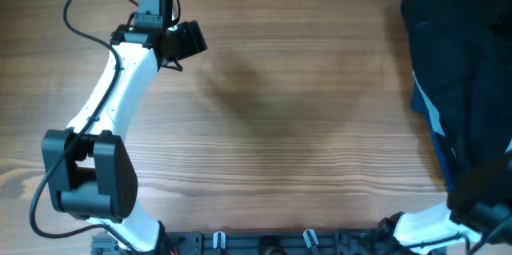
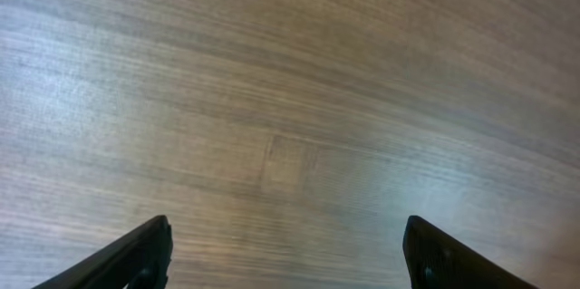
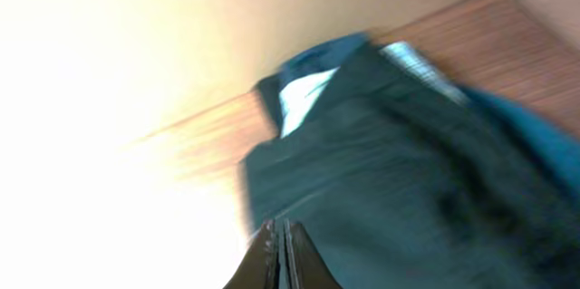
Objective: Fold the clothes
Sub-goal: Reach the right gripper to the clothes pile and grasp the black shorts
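A dark navy garment (image 1: 464, 71) with light blue panels lies crumpled along the table's right edge, running from the far corner to the near right. In the right wrist view the garment (image 3: 399, 162) fills the middle and right of the frame, blurred. My right gripper (image 3: 281, 227) is shut, its tips pinched together in the air above the cloth. In the overhead view it is hard to make out above the cloth; only the white arm link (image 1: 424, 225) shows clearly. My left gripper (image 1: 190, 39) is open and empty over bare wood at the far left, jaws wide apart (image 2: 288, 235).
The wooden table (image 1: 288, 111) spans the view. The left arm (image 1: 112, 103) stretches from the near left base to the far left. A rail with clips (image 1: 264, 243) runs along the near edge.
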You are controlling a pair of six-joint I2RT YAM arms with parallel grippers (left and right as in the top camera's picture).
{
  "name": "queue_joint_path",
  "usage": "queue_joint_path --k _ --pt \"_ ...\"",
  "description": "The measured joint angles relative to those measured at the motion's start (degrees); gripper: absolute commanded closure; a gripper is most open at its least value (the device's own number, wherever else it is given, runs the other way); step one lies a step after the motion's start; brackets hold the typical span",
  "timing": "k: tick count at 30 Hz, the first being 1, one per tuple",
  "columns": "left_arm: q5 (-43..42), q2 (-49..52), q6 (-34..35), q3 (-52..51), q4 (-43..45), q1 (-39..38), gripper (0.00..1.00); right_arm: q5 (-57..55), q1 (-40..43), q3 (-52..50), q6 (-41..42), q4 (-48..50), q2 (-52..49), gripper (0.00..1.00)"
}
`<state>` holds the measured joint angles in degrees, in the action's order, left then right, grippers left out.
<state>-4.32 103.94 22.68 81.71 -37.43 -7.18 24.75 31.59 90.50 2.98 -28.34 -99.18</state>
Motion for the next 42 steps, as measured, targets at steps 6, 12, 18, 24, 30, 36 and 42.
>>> queue_joint_path --k 6,12,18,24,30,36,42 --pt "-0.02 -1.60 0.17 0.00 1.38 0.00 0.11 -2.34 -12.02 -0.02 -0.66 -4.28 0.92 0.82" --pt "-0.02 -2.78 0.20 -0.02 -0.70 0.00 0.07 -11.17 -6.01 -0.02 -1.29 -3.21 0.70 0.30" --pt "-0.02 -2.80 0.20 0.00 -3.08 0.00 0.05 -10.71 -1.07 -0.02 -1.31 0.50 -10.97 0.18" --pt "-0.02 -2.80 0.20 0.00 -3.96 0.00 0.04 -10.36 0.85 -0.02 -1.31 2.14 -17.11 0.04" --pt "-0.02 -2.80 0.20 0.00 -3.96 0.00 0.04 -8.35 3.21 2.64 -3.56 2.05 -17.11 0.03" --pt "-0.02 -2.80 0.20 0.00 -4.13 0.00 0.04 -12.74 3.45 3.52 -7.85 5.22 -17.16 0.15" --pt "-0.02 -2.80 0.20 0.00 -3.74 0.00 0.04 -13.70 4.20 3.74 -8.70 5.01 -22.18 0.51"
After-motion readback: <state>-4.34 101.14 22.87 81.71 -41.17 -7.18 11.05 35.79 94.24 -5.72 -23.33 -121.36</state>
